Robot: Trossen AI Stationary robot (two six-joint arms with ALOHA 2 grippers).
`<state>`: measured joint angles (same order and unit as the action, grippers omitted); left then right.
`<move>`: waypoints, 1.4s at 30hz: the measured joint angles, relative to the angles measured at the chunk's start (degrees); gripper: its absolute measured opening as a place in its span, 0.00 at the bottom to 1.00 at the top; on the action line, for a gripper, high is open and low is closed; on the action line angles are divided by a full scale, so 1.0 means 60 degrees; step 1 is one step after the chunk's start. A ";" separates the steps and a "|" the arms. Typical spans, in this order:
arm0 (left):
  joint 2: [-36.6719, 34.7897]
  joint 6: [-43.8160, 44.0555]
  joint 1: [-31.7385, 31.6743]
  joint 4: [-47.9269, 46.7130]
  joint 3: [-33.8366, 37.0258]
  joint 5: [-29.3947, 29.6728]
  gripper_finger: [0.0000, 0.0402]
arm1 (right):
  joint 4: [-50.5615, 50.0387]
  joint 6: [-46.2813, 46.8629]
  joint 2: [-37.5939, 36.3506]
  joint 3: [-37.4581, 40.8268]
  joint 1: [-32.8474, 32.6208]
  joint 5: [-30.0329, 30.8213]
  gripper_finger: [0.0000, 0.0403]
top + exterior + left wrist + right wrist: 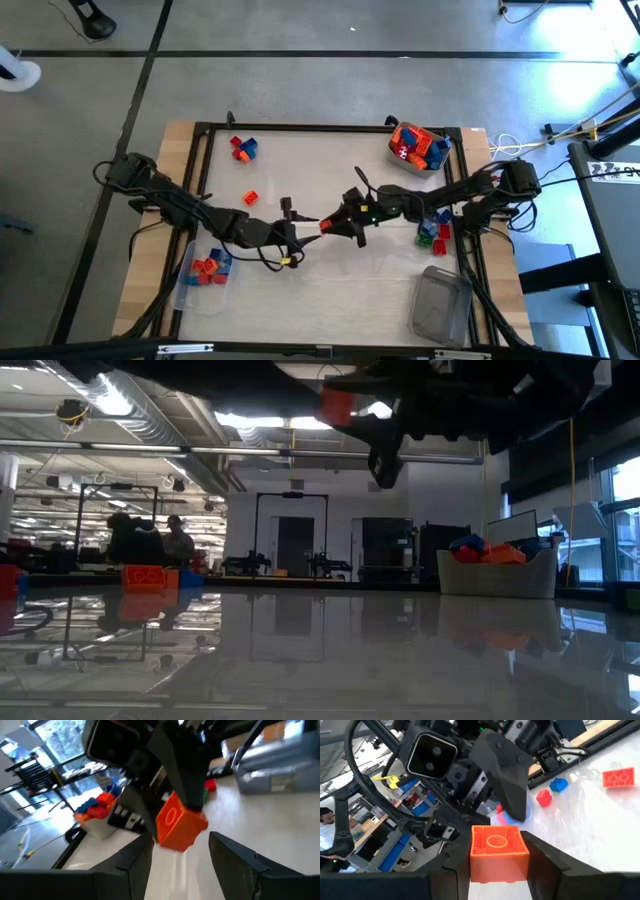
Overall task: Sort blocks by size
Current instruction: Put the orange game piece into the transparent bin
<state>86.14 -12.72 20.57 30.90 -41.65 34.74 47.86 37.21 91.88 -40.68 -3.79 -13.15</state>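
Orange plastic, one square block (pixel 499 852) sat pinched in the right gripper (pixel 332 226), held up off the table (pixel 330 290) at its middle. The left gripper (pixel 292 232) faced it just beside, fingers (pixel 131 861) spread and empty, probably for a handover. More blocks filled a tub (pixel 418 150) by the table's far edge. I saw no readable writing.
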 joint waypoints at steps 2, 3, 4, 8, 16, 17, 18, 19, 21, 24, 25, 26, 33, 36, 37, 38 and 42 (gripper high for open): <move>0.0130 -0.0233 -0.0095 0.0502 0.0000 -0.0219 0.45 | 0.0020 -0.0003 0.0000 -0.0123 0.0000 -0.0006 0.35; 0.0217 -0.0413 -0.0121 0.0736 0.0000 -0.0223 0.45 | 0.0019 -0.0006 0.0000 -0.0148 0.0000 -0.0056 0.35; 0.0324 -0.0550 -0.0151 0.0964 0.0000 -0.0249 0.45 | 0.0012 -0.0005 0.0000 -0.0187 0.0000 -0.0116 0.35; 0.0673 -0.1069 -0.0199 0.1558 0.0000 -0.0244 0.45 | -0.0112 -0.0001 0.0000 -0.0216 0.0004 -0.0170 0.35; 0.0912 -0.1660 -0.0274 0.2022 -0.0026 -0.0263 0.45 | -0.0205 -0.0007 -0.0011 -0.0223 0.0011 -0.0161 0.35; 0.0912 -0.1665 -0.0305 0.2013 -0.0026 -0.0263 0.45 | -0.0224 -0.0004 -0.0011 -0.0223 0.0009 -0.0164 0.35; 0.0912 -0.1699 -0.0309 0.2010 -0.0026 -0.0261 0.43 | -0.0233 0.0000 -0.0011 -0.0223 0.0011 -0.0164 0.36; 0.0912 -0.1733 -0.0312 0.2010 -0.0026 -0.0248 0.41 | -0.0237 0.0007 -0.0011 -0.0223 0.0011 -0.0168 0.36; 0.0912 -0.1880 -0.0313 0.2004 -0.0026 -0.0248 0.37 | -0.0265 0.0043 -0.0015 -0.0223 0.0011 -0.0164 0.36; 0.0912 -0.2020 -0.0305 0.1995 -0.0026 -0.0254 0.28 | -0.0262 0.0129 -0.0015 -0.0223 0.0011 -0.0157 0.36; 0.0912 -0.2040 -0.0305 0.1980 -0.0026 -0.0258 0.26 | -0.0267 0.0171 -0.0015 -0.0223 0.0011 -0.0153 0.36; 0.0912 -0.2081 -0.0305 0.1959 -0.0026 -0.0255 0.23 | -0.0276 0.0186 -0.0015 -0.0223 0.0011 -0.0106 0.37; 0.0912 -0.1959 -0.0319 0.2038 -0.0040 -0.0263 0.20 | -0.0248 0.0102 -0.0018 -0.0242 0.0000 0.0426 0.49; 0.0908 -0.1983 -0.0263 0.2055 -0.0047 -0.0259 0.21 | -0.0288 0.0114 -0.0022 -0.0242 0.0001 0.0323 0.57; 0.0888 -0.2001 -0.0232 0.2004 -0.0047 -0.0259 0.20 | -0.0306 0.0121 -0.0045 -0.0242 0.0004 0.0264 0.59; 0.0863 -0.2025 -0.0176 0.1973 -0.0047 -0.0257 0.20 | -0.0289 0.0133 -0.0059 -0.0242 0.0007 0.0224 0.61; 0.0770 -0.2205 0.0175 0.1870 -0.0047 0.0150 0.20 | -0.0246 0.0084 -0.0291 -0.0238 0.0095 -0.0558 0.69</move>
<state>90.76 -25.95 21.62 42.12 -41.93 35.65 46.38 37.72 90.13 -42.11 -3.22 -16.49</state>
